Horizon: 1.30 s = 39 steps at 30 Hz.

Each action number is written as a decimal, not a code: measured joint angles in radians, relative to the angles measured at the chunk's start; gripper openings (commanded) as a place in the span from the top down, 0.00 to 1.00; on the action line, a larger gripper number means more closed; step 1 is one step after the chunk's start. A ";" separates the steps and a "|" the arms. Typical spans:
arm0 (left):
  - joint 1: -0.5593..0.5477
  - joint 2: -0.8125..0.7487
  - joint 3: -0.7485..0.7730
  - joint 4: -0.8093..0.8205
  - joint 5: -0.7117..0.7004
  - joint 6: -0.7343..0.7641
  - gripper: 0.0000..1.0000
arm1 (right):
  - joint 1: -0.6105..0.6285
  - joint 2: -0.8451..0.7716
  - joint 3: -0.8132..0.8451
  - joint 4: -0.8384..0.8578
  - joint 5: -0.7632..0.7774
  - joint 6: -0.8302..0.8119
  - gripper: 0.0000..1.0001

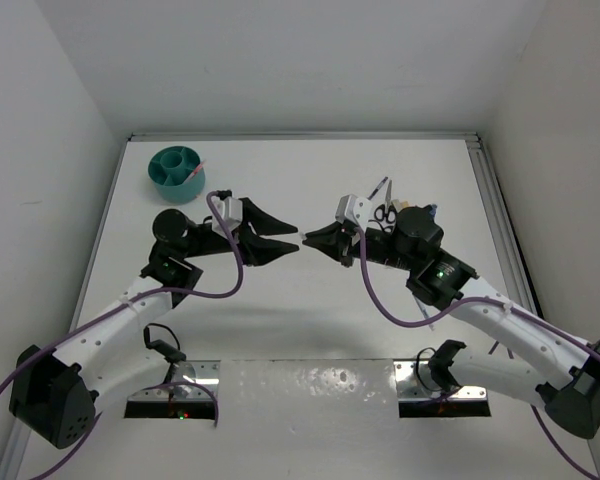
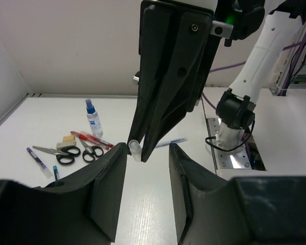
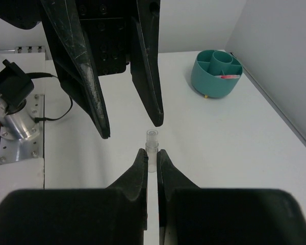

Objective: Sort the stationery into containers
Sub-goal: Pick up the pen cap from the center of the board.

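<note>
My right gripper (image 3: 151,152) is shut on a small clear plastic tube (image 3: 151,143) and holds it above the table; the tube sticks out past the fingertips. My left gripper (image 2: 148,153) is open and empty, its fingertips facing the right gripper tip to tip, with the tube (image 2: 135,151) just off its left finger (image 2: 109,176). In the top view the left gripper (image 1: 292,238) and the right gripper (image 1: 311,240) meet mid-table. The teal organiser (image 1: 177,172) stands far left with a red pen (image 1: 196,170) in it. Two black-handled scissors (image 2: 61,154), red pens (image 2: 89,138), a beige block (image 2: 68,138) and the blue-capped bottle (image 2: 93,118) lie together. A dark tape ring shows partly behind the left finger.
A blue pen (image 2: 171,143) lies alone on the table near the right arm's base. A purple pen (image 2: 38,161) lies beside the scissors. The stationery pile (image 1: 385,212) sits behind the right arm. White walls close in the table on three sides. Metal mounting plates (image 1: 445,385) line the near edge.
</note>
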 measured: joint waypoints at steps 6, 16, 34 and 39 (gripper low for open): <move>-0.006 0.002 -0.003 0.034 -0.006 -0.007 0.66 | 0.002 0.001 0.004 0.001 0.000 -0.007 1.00; -0.010 0.031 -0.006 0.061 -0.047 -0.025 0.64 | 0.002 0.001 0.004 0.005 0.000 -0.013 1.00; -0.034 0.032 -0.026 0.073 -0.145 -0.048 0.74 | 0.003 0.003 0.004 0.021 0.000 -0.012 1.00; -0.043 0.032 -0.026 0.076 -0.156 -0.051 0.85 | 0.008 0.003 0.004 0.024 0.007 -0.013 1.00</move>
